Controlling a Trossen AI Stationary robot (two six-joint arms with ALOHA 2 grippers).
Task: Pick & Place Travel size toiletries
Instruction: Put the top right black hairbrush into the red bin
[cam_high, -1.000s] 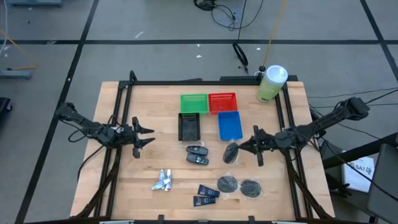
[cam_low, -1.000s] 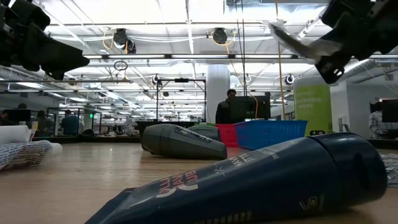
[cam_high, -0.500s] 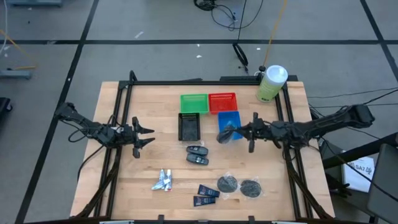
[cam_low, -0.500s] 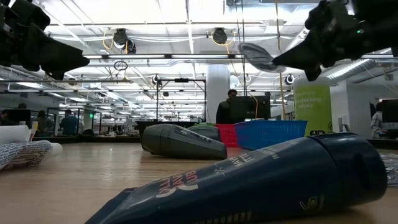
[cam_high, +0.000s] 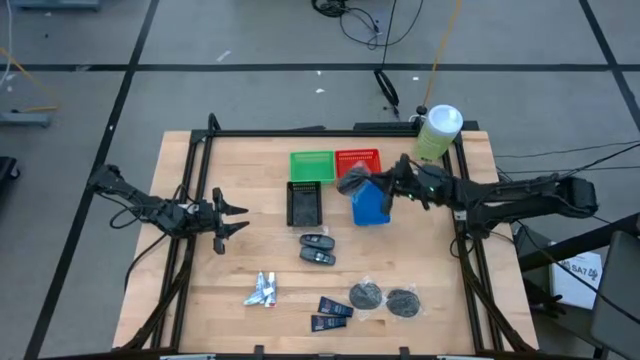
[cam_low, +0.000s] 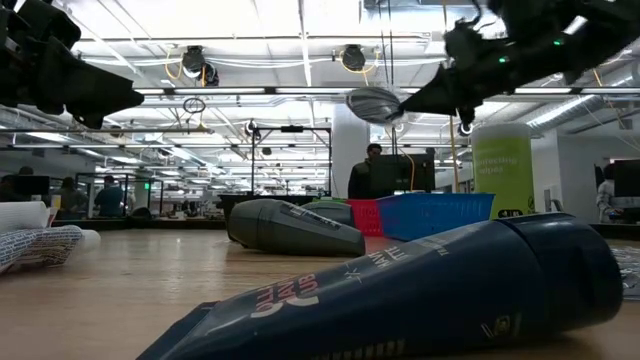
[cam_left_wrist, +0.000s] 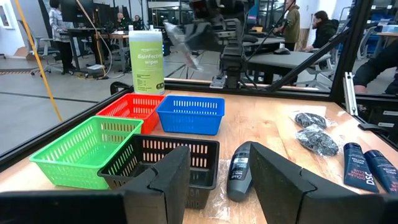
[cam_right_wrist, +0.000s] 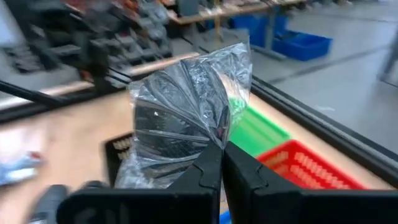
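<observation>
Low view: left gripper (cam_low: 60, 70) cut off at the pic's left edge, fingertips shown. Navy tube (cam_low: 420, 290) up close fills the foreground, tail end cut by bottom edge, hiding table behind it. Right wrist view: bagged grey disc (cam_right_wrist: 186, 118) blocks most of the table; black bin (cam_right_wrist: 121, 152) and bg blurred. High view: print on navy packets (cam_high: 332, 313) too small to read.
</observation>
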